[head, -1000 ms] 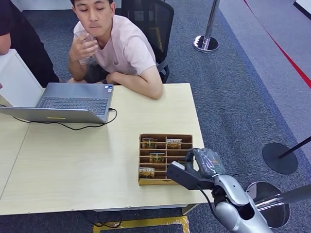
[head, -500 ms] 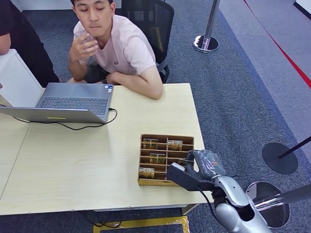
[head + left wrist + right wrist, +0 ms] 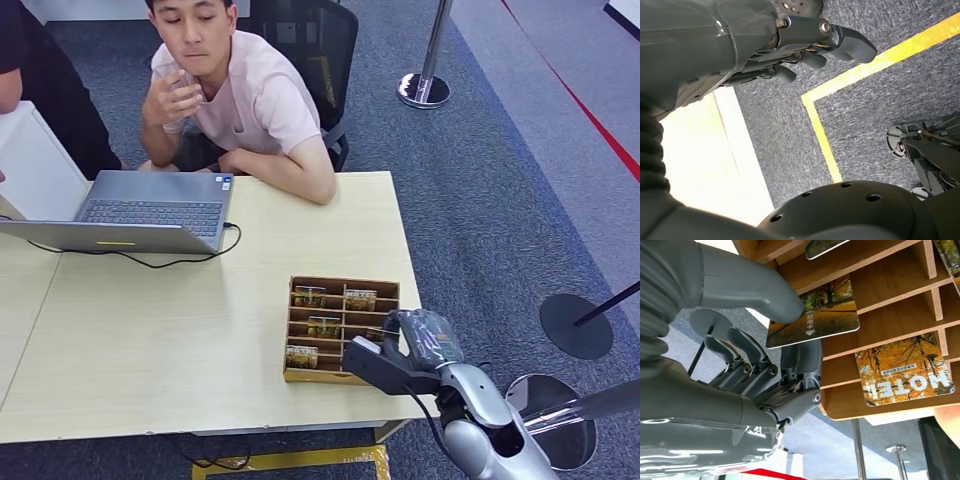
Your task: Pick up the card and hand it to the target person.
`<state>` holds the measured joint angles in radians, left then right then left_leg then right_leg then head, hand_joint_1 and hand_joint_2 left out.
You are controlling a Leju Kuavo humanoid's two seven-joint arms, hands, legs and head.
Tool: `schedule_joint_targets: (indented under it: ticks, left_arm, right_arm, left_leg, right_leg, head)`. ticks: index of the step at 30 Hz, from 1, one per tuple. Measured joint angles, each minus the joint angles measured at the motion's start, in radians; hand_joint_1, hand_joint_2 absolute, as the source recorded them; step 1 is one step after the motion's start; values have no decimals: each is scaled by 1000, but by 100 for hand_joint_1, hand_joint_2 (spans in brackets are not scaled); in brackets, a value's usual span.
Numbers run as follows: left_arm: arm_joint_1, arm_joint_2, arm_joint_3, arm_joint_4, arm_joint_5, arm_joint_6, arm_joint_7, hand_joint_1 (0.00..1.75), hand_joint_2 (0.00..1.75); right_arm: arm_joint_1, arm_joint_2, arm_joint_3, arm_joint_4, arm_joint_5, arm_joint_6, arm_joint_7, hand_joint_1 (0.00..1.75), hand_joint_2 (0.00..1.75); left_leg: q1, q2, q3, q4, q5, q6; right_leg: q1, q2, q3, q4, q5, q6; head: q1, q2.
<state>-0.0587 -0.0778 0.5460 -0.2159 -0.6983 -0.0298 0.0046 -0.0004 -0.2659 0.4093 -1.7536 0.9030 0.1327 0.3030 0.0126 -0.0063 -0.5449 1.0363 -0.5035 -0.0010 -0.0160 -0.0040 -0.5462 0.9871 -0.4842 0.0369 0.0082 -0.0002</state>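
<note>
The card was a thin rectangle with rounded corners, printed with autumn trees in orange and gold, a line of small white characters and a white downward arrowhead. It lay tilted in a slot of the brown wooden card rack, one end pinched between the thumb and fingers of the right hand. The rack stood on the table near its front right corner. The target person, in a pale pink shirt, sat at the table's far edge, forearm resting on it.

Autumn-gold card pinched by grey right hand; brown wooden tray.
</note>
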Motion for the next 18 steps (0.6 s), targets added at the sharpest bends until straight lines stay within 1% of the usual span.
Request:
schedule_joint_targets:
  ticks: [3,6,18]
  left_arm:
    - [0,0,1,0,4,0,-2,0,175]
    - [0,0,4,0,7,0,-7,0,175]
    - [0,0,18,0,7,3,-28,0,175]
  right_arm:
    - [0,0,0,-1,-6,-4,-13,162,175]
    - [-2,0,-1,-6,-29,-27,-47,162,175]
    - [-42,2,-38,-72,-122,-219,-241,162,175]
  left_leg:
    - [0,0,0,0,0,0]
    - [0,0,0,0,0,0]
    - [0,0,0,0,0,0]
  right_leg:
    - [0,0,0,0,0,0]
    - [0,0,0,0,0,0]
    - [0,0,0,0,0,0]
  head:
    - [0,0]
    - [0,0]
    - [0,0]
